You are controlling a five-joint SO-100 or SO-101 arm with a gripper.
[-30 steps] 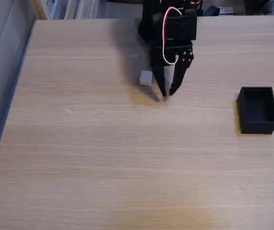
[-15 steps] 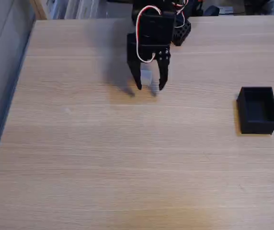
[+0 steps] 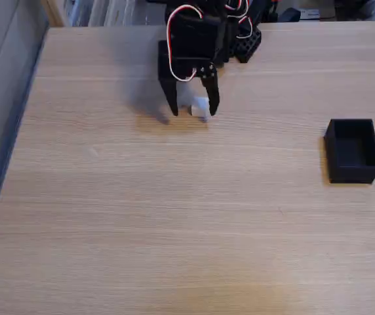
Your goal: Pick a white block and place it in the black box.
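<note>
Well off to the right in the fixed view, the black box (image 3: 353, 150) sits empty. Farther back, my gripper (image 3: 193, 111) hangs spread apart, the white block (image 3: 199, 107) between its tips, hugging the finger on the view's right.

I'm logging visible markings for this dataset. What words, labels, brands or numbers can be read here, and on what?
None can be read.
The gripper, the white block, the black box and the wooden table show no markings.
The items beyond the table's far edge are too blurred to read.
</note>
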